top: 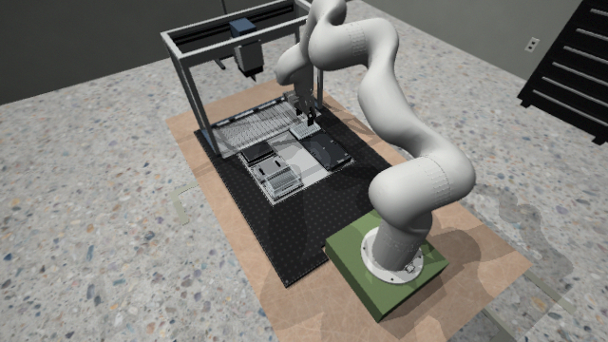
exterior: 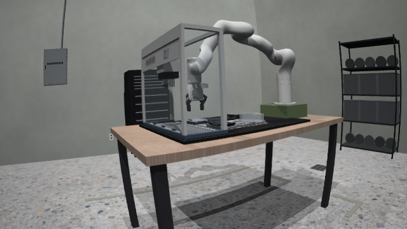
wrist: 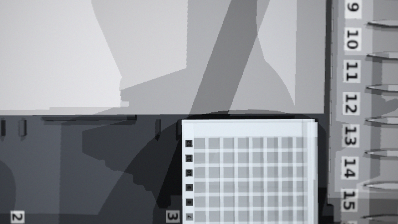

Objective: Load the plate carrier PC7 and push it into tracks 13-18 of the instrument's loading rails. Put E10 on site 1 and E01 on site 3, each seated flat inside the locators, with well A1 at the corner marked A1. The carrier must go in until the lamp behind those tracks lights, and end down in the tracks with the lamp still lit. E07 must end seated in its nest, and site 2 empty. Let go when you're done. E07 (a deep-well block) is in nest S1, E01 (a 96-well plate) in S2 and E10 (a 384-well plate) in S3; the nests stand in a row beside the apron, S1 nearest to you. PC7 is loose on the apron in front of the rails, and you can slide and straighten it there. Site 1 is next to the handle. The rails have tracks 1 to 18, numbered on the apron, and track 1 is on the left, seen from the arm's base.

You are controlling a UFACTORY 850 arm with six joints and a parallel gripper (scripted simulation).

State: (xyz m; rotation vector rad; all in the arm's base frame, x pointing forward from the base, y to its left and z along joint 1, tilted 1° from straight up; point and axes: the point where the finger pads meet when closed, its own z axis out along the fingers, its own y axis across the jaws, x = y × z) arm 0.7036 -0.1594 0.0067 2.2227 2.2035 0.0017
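— Where are we?
— The arm (top: 408, 142) reaches out to the rails (top: 256, 125). The carrier (top: 332, 152) lies on the apron in front of them, not yet pushed in.
— And the plates?
— A white plate (top: 304, 129) lies at the carrier's far end, by the mark 3. I take it for E01, placed.
— The claw (exterior: 195, 109)?
— Spread fully wide, holding nothing, hanging above that plate.
— Next?
— Probably E10: cross to the nests (top: 273, 171), grip it squarely, and seat it on site 1 with A1 matched.
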